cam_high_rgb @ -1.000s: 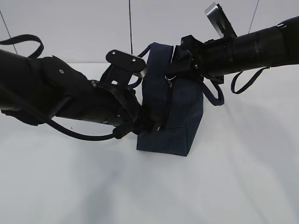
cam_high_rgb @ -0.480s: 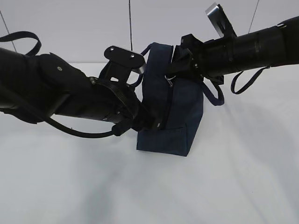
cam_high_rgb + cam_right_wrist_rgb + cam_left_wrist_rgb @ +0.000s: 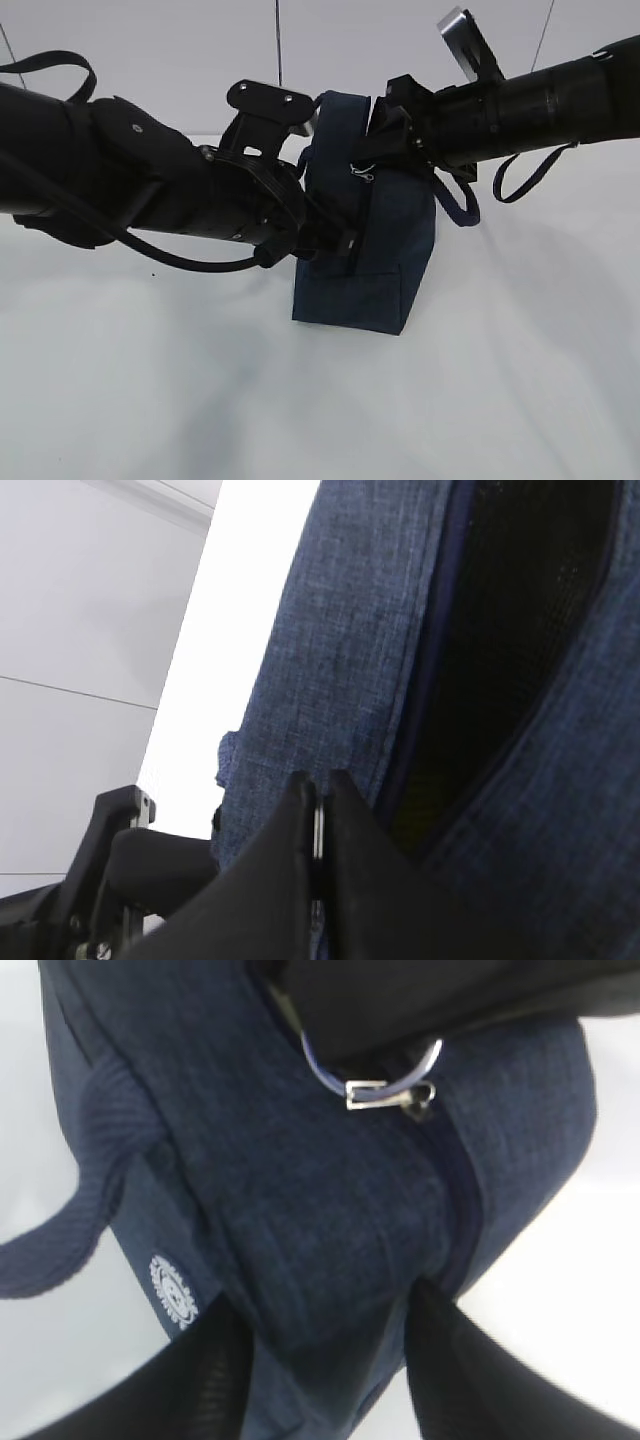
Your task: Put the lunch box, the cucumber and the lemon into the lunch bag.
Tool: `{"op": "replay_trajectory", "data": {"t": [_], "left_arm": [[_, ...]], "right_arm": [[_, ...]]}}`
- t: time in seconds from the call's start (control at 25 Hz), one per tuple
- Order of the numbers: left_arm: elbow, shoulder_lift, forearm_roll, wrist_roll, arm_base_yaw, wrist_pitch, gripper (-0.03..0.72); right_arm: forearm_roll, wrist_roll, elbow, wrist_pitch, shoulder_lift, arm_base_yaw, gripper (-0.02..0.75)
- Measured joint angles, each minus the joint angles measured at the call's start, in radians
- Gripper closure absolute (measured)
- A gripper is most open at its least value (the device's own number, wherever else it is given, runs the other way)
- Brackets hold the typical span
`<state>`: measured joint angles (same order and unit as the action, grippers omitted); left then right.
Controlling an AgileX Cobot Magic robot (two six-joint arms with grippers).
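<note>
The left arm reaches in low from the left, its left gripper (image 3: pixel 320 1360) half spread, both fingers (image 3: pixel 470 1380) clamping a fold midway down the lunch bag (image 3: pixel 385 230). The bag stands on the white table (image 3: pixel 320 400), mid-scene. Farther back, the right arm comes from the right; its right gripper (image 3: pixel 318 830) is pressed together on the metal ring pull (image 3: pixel 385 1085) at the bag's top.
</note>
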<state>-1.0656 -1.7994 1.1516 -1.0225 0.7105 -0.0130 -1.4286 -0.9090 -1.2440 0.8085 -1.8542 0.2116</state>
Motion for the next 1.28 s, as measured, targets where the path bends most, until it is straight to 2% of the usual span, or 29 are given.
{"op": "replay_trajectory", "data": {"t": [0.16, 0.36, 0.44, 0.88, 1.28], "left_arm": [[-0.008, -0.002, -0.002, 0.000, 0.000, -0.017, 0.404], [-0.008, -0.002, -0.006, 0.000, 0.000, -0.024, 0.618], [-0.008, -0.002, -0.015, 0.000, 0.000, -0.025, 0.676], [-0.008, -0.002, -0.032, 0.000, 0.000, -0.029, 0.693], [-0.008, -0.002, -0.032, 0.000, 0.000, -0.029, 0.693]], "right_arm": [[0.000, -0.002, 0.000, 0.000, 0.000, 0.000, 0.731], [0.000, -0.004, 0.000, 0.001, 0.000, 0.000, 0.731], [0.000, -0.004, 0.000, 0.001, 0.000, 0.000, 0.731], [0.010, -0.007, -0.006, -0.011, 0.000, -0.006, 0.731], [0.198, 0.000, -0.088, 0.022, 0.002, -0.025, 0.731]]}}
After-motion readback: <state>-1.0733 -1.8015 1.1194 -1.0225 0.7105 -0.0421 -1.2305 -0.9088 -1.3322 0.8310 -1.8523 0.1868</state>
